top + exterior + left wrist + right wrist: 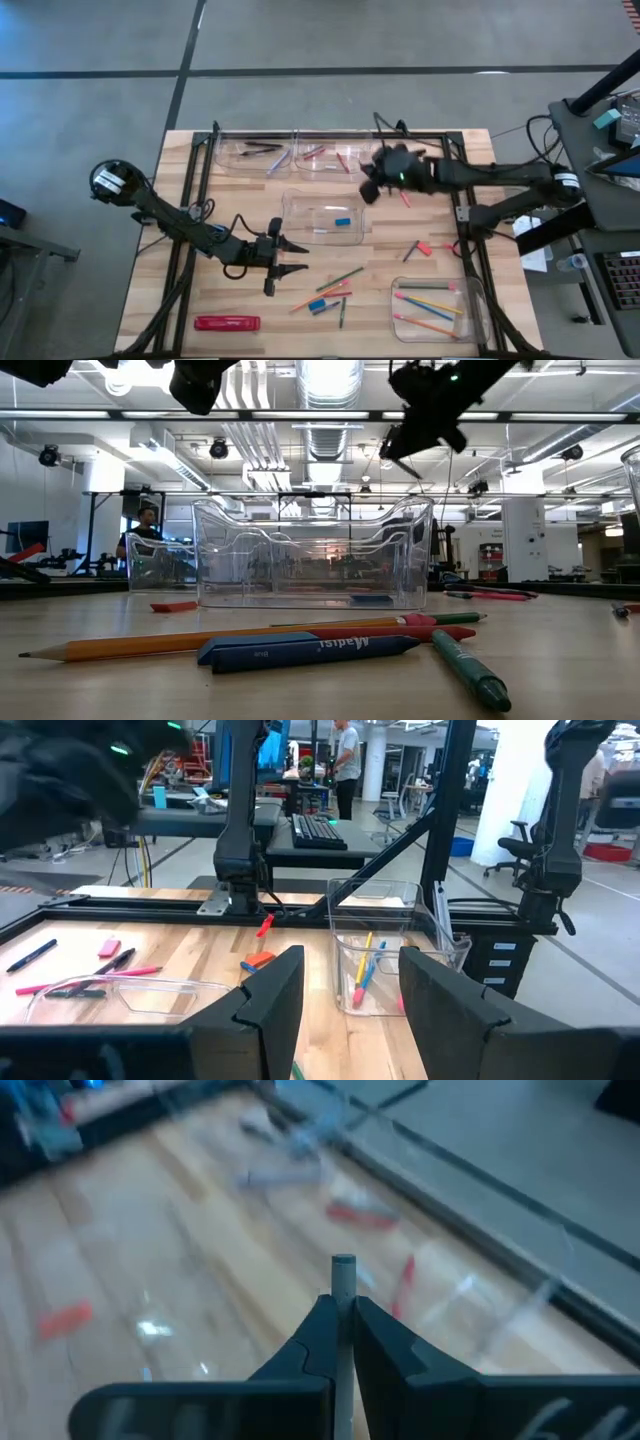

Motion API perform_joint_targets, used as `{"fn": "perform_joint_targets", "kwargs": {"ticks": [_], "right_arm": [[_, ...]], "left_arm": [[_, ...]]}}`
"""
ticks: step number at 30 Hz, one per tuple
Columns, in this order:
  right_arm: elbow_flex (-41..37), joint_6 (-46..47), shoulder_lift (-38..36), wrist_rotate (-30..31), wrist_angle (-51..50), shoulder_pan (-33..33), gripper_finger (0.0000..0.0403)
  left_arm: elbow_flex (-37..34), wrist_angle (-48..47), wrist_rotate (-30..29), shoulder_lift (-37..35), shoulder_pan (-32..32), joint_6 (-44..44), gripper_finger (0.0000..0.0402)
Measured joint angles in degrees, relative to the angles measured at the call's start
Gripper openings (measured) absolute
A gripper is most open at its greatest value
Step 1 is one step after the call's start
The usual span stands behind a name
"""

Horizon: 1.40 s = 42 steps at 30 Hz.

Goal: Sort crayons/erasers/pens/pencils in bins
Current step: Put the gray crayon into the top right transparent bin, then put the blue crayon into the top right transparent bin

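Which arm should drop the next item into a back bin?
Right. Its gripper is shut on a grey stick above the back bins; the left gripper is open and empty near the front.

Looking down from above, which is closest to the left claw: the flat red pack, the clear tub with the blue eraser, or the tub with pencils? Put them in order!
From the left gripper:
1. Clear tub with the blue eraser, mid-table.
2. Flat red pack, near the table's edge.
3. Clear tub of pencils, far on the right arm's side.

Bright, even overhead light from long ceiling fixtures [325, 380]. Soft, short shadows on the table [180, 300]. Glare on the clear bin [310, 555]. Heavy motion blur across the right wrist view; near pencils [200, 642] slightly soft.
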Motion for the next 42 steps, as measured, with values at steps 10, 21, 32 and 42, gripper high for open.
{"fn": "perform_joint_targets", "kwargs": {"ticks": [10,21,32,42], "right_arm": [[7.25,-4.17,15.71,-13.0,5.5,-16.21,0.0012],[20.46,-6.96,32.38,-18.25,4.46,-19.55,0.0019],[25.21,-8.52,34.44,-19.6,-8.29,-19.5,0.0171],[23.98,-10.71,22.25,-19.43,-21.46,-11.99,0.0205]], "left_arm": [[-0.24,-0.19,-0.01,0.0,0.0,0.01,0.015],[-0.24,-0.17,0.0,-0.02,0.0,0.17,0.015],[-0.35,-0.24,0.0,-0.02,0.02,0.2,0.015],[-0.24,-0.17,0.0,-0.02,0.02,1.24,0.015]]}}
